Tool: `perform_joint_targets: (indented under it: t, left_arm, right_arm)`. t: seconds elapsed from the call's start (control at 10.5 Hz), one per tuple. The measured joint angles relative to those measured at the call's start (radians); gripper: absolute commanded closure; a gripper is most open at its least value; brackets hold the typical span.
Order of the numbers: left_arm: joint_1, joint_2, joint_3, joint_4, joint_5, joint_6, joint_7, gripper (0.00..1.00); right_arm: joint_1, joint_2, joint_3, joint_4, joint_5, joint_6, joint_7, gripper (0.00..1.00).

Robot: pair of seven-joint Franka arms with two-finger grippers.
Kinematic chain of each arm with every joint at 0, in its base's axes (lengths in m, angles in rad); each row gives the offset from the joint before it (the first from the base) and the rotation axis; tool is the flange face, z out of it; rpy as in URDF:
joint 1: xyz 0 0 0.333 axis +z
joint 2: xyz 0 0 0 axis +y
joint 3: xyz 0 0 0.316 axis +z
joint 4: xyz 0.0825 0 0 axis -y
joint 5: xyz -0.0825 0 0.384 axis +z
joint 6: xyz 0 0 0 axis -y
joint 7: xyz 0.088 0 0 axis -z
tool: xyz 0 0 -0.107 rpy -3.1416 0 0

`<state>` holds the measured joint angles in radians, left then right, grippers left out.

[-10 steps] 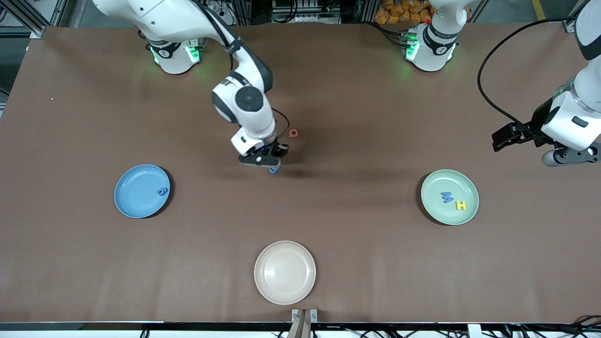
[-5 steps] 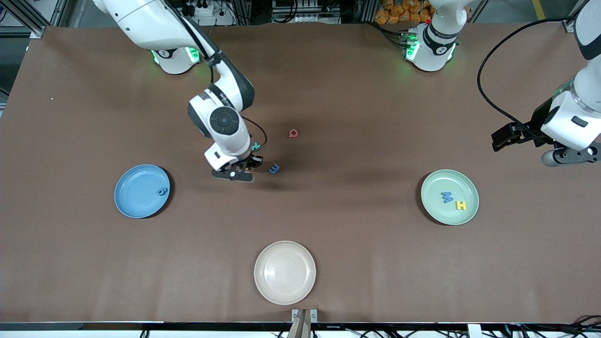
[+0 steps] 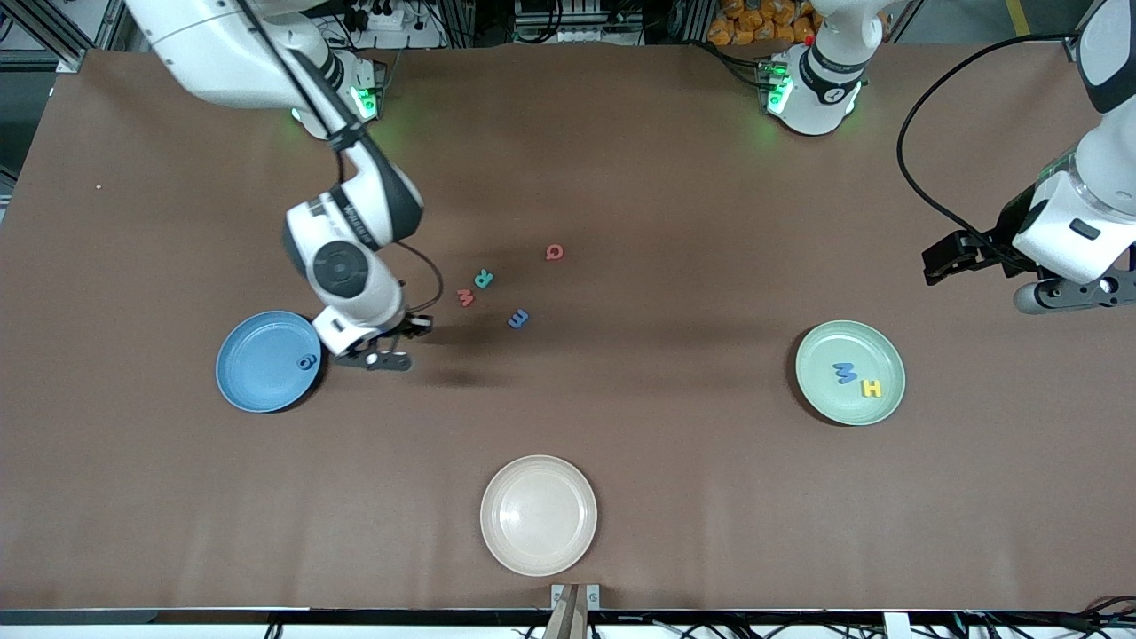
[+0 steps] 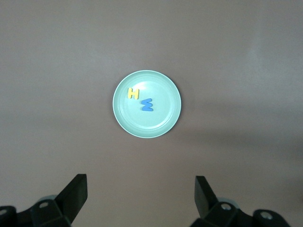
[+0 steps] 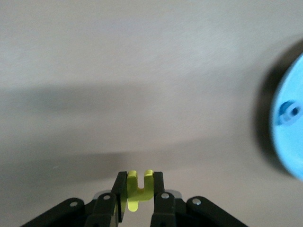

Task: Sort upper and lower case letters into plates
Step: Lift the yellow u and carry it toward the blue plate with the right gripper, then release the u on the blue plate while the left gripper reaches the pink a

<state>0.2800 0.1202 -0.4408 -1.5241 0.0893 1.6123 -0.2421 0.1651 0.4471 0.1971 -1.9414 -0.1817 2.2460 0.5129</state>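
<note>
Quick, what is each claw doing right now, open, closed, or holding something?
Left claw: open, empty, above the mint green plate.
Right claw: closed on a yellow letter, over the table beside the blue plate.

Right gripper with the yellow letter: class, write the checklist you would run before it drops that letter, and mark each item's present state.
1. Right gripper shut on the yellow letter: ok.
2. Gripper over the blue plate: not ok, it hangs over bare table beside the rim.
3. Letter's case matches that plate: cannot tell.
4. Plate has room: ok, only one blue letter in it.
5. Left gripper out of the way: ok, open, waiting by the green plate.
</note>
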Motion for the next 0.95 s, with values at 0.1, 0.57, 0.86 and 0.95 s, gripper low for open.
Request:
perform_joint_targets:
  t: [0.1,0.57,0.86,0.95]
  left_arm:
    - [-0.001,0.000,-0.008,0.000,-0.001,0.000,0.000,0.00]
    - [-0.010,0.022,-0.140,-0.003,-0.003,-0.001,-0.020,0.00]
    - [-0.091,0.065,-0.216,-0.004,-0.003,0.016,-0.141,0.00]
    - [-0.141,0.085,-0.218,-0.005,-0.003,0.034,-0.188,0.00]
  right_arm:
    - [-0.036,0.000,-0.001,0.000,0.000,-0.001,-0.071,1.00]
    - [-0.221,0.000,-0.014,0.002,-0.002,-0.002,-0.429,1.00]
    - [-0.304,0.000,-0.016,0.002,-0.002,-0.009,-0.603,1.00]
    - [-0.343,0.001,-0.016,0.002,-0.002,-0.015,-0.666,0.58]
